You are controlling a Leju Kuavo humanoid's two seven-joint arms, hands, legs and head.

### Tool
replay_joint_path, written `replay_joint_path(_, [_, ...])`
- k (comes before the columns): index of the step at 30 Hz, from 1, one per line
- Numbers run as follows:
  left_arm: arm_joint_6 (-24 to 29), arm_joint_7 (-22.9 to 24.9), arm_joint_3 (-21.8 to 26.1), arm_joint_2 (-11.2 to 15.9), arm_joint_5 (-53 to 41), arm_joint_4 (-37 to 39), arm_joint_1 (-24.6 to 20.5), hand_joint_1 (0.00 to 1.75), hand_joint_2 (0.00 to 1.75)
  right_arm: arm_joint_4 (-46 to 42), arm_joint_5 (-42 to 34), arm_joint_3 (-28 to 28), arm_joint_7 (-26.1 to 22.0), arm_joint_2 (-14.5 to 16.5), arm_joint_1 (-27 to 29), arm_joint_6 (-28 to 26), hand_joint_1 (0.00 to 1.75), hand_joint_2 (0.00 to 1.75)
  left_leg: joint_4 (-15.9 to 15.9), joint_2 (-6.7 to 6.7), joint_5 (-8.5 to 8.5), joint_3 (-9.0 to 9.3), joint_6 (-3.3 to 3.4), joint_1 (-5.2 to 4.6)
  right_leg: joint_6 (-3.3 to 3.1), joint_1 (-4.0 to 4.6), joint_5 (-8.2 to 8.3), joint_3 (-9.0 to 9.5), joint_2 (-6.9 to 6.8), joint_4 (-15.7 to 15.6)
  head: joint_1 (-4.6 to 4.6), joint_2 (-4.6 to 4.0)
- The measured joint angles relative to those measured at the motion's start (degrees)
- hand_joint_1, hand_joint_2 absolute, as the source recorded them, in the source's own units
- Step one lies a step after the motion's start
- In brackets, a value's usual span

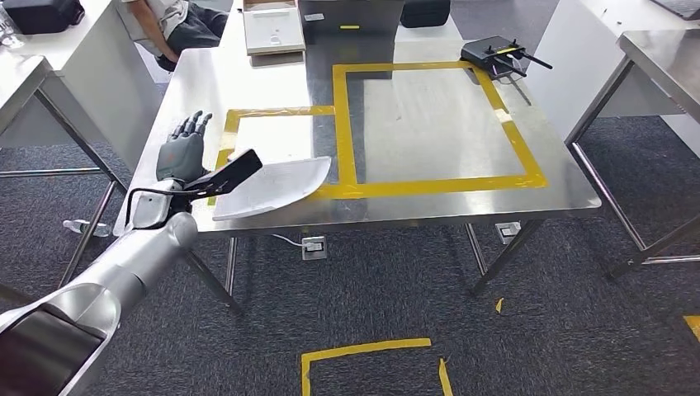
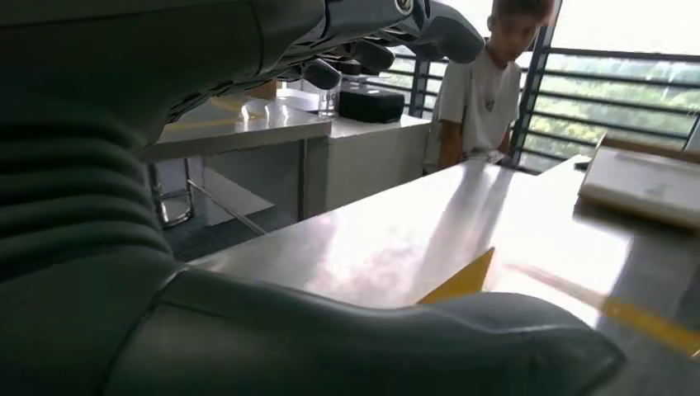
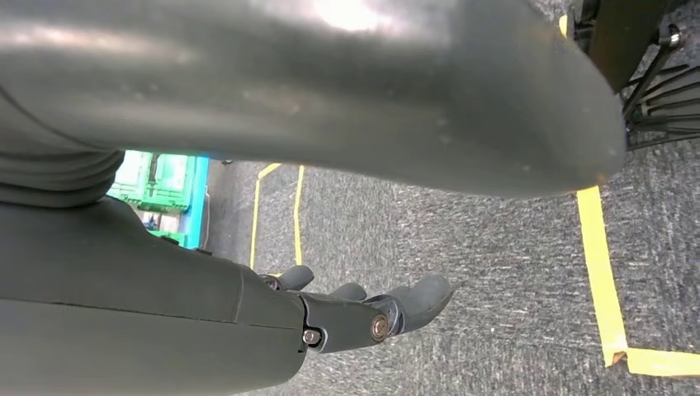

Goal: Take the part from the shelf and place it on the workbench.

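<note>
White part [image 1: 276,186] on workbench [image 1: 429,132], left hand [image 1: 183,148] beside it, fingers [image 1: 194,125] spread

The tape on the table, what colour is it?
Yellow. The tape shows best in the head view, marking squares on the shiny table.

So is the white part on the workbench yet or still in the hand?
On the workbench: the white part lies at its near edge, left hand open beside it.

The left arm is reaching forward, its left hand [image 1: 182,147] holding nothing, fingers [image 1: 192,126] spread apart. The right hand [image 3: 347,318] is hanging low, fingers loosely extended, gripping nothing.
</note>
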Motion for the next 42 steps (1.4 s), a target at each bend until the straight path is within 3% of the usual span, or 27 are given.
replay_joint_path(3, [4.73, -5.52, 2.45, -0.2, 2.79, -1.67, -3.56, 0.0, 0.0, 0.01, -0.32, -0.1, -0.01, 0.13, -0.01, -0.35, 0.0, 0.0, -0.34, 0.06, 0.27, 0.15, 0.41, 0.25, 0.45, 0.02, -0.21, 0.01, -0.01, 0.32, 0.01, 0.0])
replay_joint_path(4, [5.79, -7.23, 3.34, -0.29, 3.29, -2.42, -4.9, 0.0, 0.0, 0.01, -0.43, -0.19, -0.01, 0.18, -0.03, -0.46, 0.0, 0.0, -0.61, 0.15, 0.44, 0.22, 0.59, 0.46, 0.56, 0.04, -1.1, -0.53, -0.01, 1.5, 0.1, 0.0])
replay_joint_path(5, [6.42, -8.42, 4.19, -0.37, 3.53, -3.18, -6.18, 0.0, 0.0, 0.01, -0.54, -0.31, -0.01, 0.21, -0.04, -0.54, 0.0, 0.0, -0.88, 0.27, 0.6, 0.27, 0.76, 0.68, 0.67, 0.02, -2.61, -1.62, -0.01, 3.84, 0.26, 0.0])
replay_joint_path(7, [6.93, -9.6, 5.54, -0.43, 3.42, -4.5, -8.25, 0.0, 0.0, 0.01, -0.68, -0.58, -0.01, 0.3, 0.0, -0.6, 0.0, 0.0, -0.96, 0.46, 0.7, 0.17, 0.9, 0.79, 0.94, -0.2, -6.52, -5.29, -0.03, 11.49, 0.54, 0.0])
replay_joint_path(8, [7.07, -9.84, 5.92, -0.42, 3.21, -5.08, -8.75, 0.0, 0.0, 0.01, -0.7, -0.71, -0.01, 0.31, 0.04, -0.61, 0.0, 0.0, -0.93, 0.52, 0.72, 0.11, 0.87, 0.8, 1.1, -0.34, -7.72, -7.03, -0.03, 15.06, 0.6, 0.0])
replay_joint_path(9, [7.25, -10.07, 6.15, -0.4, 2.99, -5.61, -8.99, 0.0, 0.0, 0.01, -0.7, -0.8, 0.0, 0.32, 0.08, -0.61, 0.0, 0.0, -0.88, 0.56, 0.76, 0.05, 0.79, 0.85, 1.25, -0.49, -7.88, -8.07, -0.03, 17.12, 0.6, 0.0])
replay_joint_path(10, [7.48, -10.27, 6.33, -0.4, 2.81, -6.12, -9.07, 0.0, 0.0, 0.01, -0.7, -0.89, 0.01, 0.32, 0.08, -0.61, 0.0, 0.0, -0.74, 0.58, 0.81, -0.07, 0.64, 0.95, 1.44, -0.68, -6.8, -8.04, -0.04, 16.85, 0.61, 0.0])
replay_joint_path(12, [7.92, -10.53, 6.62, -0.39, 2.68, -7.02, -9.15, 0.0, 0.0, 0.01, -0.7, -0.98, 0.0, 0.33, -0.01, -0.61, 0.0, 0.0, -0.16, 0.57, 0.89, -0.5, 0.02, 1.29, 1.9, -1.21, -2.8, -4.98, -0.14, 10.3, 0.62, 0.0])
replay_joint_path(14, [8.57, -10.68, 6.91, -0.29, 2.36, -7.79, -9.3, 0.0, 0.0, 0.01, -0.69, -1.01, 0.0, 0.49, -0.12, -0.59, 0.0, 0.0, 0.56, 0.4, 1.04, -1.18, -0.95, 1.35, 1.88, -1.35, -0.17, -2.2, 0.08, 4.62, 0.72, 0.0])
replay_joint_path(18, [10.2, -11.17, 7.19, 1.09, 0.77, -9.1, -8.24, 0.0, 0.0, 0.01, -0.62, -1.06, -0.01, 0.71, -0.29, -0.5, 0.0, 0.0, 0.63, 0.09, 1.98, -1.93, -2.85, 1.17, -0.29, -1.26, 0.43, -2.84, 0.56, 3.73, 0.69, 0.0])
replay_joint_path(19, [10.59, -11.4, 7.3, 1.84, 0.54, -9.58, -7.5, 0.0, 0.0, 0.01, -0.53, -1.06, -0.02, 0.74, -0.32, -0.47, 0.0, 0.0, 0.93, 0.16, 1.46, -2.19, -3.22, 1.27, -0.86, -1.28, 0.84, -3.17, 0.58, 3.73, 0.67, 0.0])
replay_joint_path(21, [11.18, -12.11, 7.7, 3.58, 0.45, -10.72, -5.85, 0.0, 0.0, 0.01, -0.27, -1.06, -0.01, 0.78, -0.26, -0.42, 0.0, 0.0, 5.01, 0.32, -2.38, -3.85, -3.69, 1.41, -1.86, -1.22, 1.77, -4.11, 0.61, 3.63, 0.51, 0.0])
replay_joint_path(23, [11.44, -12.72, 8.14, 5.05, 0.47, -12.02, -4.09, 0.0, 0.0, 0.01, -0.02, -1.06, 0.01, 0.78, -0.13, -0.37, 0.0, 0.0, 12.52, 0.36, -7.37, -6.23, -3.89, 1.38, -2.35, -0.88, 2.66, -5.31, 0.61, 3.64, 0.37, 0.0])
replay_joint_path(24, [11.49, -12.96, 8.34, 5.77, 0.41, -12.79, -3.06, 0.0, 0.0, 0.01, 0.1, -1.06, 0.02, 0.78, -0.08, -0.37, 0.0, 0.0, 15.42, 0.36, -8.64, -6.8, -3.85, 1.36, -2.48, -0.68, 3.11, -5.92, 0.59, 3.66, 0.34, 0.0])
replay_joint_path(25, [11.54, -13.14, 8.52, 6.5, 0.28, -13.67, -2.0, 0.0, 0.0, 0.01, 0.21, -1.06, 0.01, 0.78, -0.06, -0.39, 0.0, 0.0, 16.69, 0.36, -8.85, -6.5, -3.7, 1.32, -2.56, -0.48, 3.56, -6.5, 0.58, 3.67, 0.34, 0.0])
replay_joint_path(26, [11.63, -13.32, 8.71, 7.2, 0.11, -14.67, -1.01, 0.0, 0.0, 0.01, 0.32, -1.06, 0.01, 0.78, -0.05, -0.43, 0.0, 0.0, 15.83, 0.36, -8.09, -5.12, -3.42, 1.24, -2.6, -0.28, 3.98, -7.05, 0.58, 3.69, 0.33, 0.0])
replay_joint_path(29, [12.2, -13.76, 9.24, 8.84, -0.29, -17.87, 0.88, 0.0, 0.0, 0.01, 0.46, -1.06, 0.01, 0.89, -0.11, -0.51, 0.0, 0.0, 5.05, 0.4, -5.83, 2.81, -2.02, 0.64, -2.41, 0.18, 5.15, -8.16, 0.49, 3.65, 0.39, 0.0])
replay_joint_path(31, [12.91, -14.24, 9.69, 9.67, -0.47, -20.12, 2.18, 0.0, 0.0, 0.01, 0.41, -1.08, 0.0, 1.0, -0.17, -0.52, 0.0, 0.0, 1.09, 0.46, -5.89, 5.25, -1.64, 0.17, -1.87, 0.12, 5.83, -8.3, 0.38, 3.49, 0.33, 0.0])
replay_joint_path(33, [14.0, -14.51, 10.08, 10.32, -1.16, -22.57, 4.45, 0.0, 0.0, 0.01, 0.34, -1.17, -0.02, 1.02, -0.16, -0.52, 0.0, 0.0, 0.49, 0.57, -5.08, 5.24, -1.35, 0.05, -1.14, -0.04, 6.35, -8.24, 0.36, 3.25, 0.2, 0.0])
replay_joint_path(35, [15.53, -14.09, 10.27, 10.66, -2.68, -25.23, 7.34, 0.0, 0.0, 0.01, 0.32, -1.33, 0.04, 1.02, -0.11, -0.51, 0.0, 0.0, -0.23, 0.82, -3.94, 4.83, -0.5, 0.32, -0.6, -0.04, 4.74, -8.86, 0.33, 4.44, 0.32, 0.0])
replay_joint_path(38, [17.45, -12.77, 10.77, 11.18, -6.14, -29.84, 12.78, 0.0, 0.0, 0.02, 0.33, -1.47, 0.19, 1.0, -0.08, -0.51, 0.0, 0.0, -0.49, 1.06, -2.09, 3.01, 0.15, 0.54, -0.03, -0.16, -2.51, -11.67, 0.21, 13.2, 0.71, 0.0])
replay_joint_path(39, [17.69, -12.43, 11.02, 11.41, -7.29, -31.27, 14.66, 0.0, 0.0, 0.02, 0.33, -1.51, 0.17, 0.97, -0.07, -0.52, 0.0, 0.0, -0.38, 1.11, -1.57, 2.19, 0.1, 0.55, 0.17, -0.2, -4.07, -12.35, 0.18, 16.38, 0.73, 0.0])
replay_joint_path(40, [17.79, -12.22, 11.29, 11.6, -8.35, -32.58, 16.36, 0.0, 0.0, 0.01, 0.33, -1.56, 0.16, 0.93, -0.06, -0.52, 0.0, 0.0, -0.21, 1.15, -1.05, 1.33, 0.02, 0.6, 0.35, -0.24, -4.41, -12.32, 0.15, 18.16, 0.73, 0.0])
replay_joint_path(41, [17.87, -12.07, 11.61, 11.75, -9.39, -33.89, 17.87, 0.0, 0.0, 0.01, 0.33, -1.63, 0.16, 0.91, -0.06, -0.52, 0.0, 0.0, 0.01, 1.17, -0.56, 0.45, -0.12, 0.67, 0.49, -0.28, -3.67, -11.35, 0.11, 18.1, 0.74, 0.0])
replay_joint_path(42, [17.91, -12.01, 12.02, 11.85, -10.44, -35.21, 19.2, 0.0, 0.0, 0.01, 0.32, -1.71, 0.17, 0.9, -0.08, -0.53, 0.0, 0.0, 0.28, 1.18, -0.1, -0.41, -0.32, 0.77, 0.58, -0.33, -2.25, -9.31, 0.06, 15.96, 0.74, 0.0])
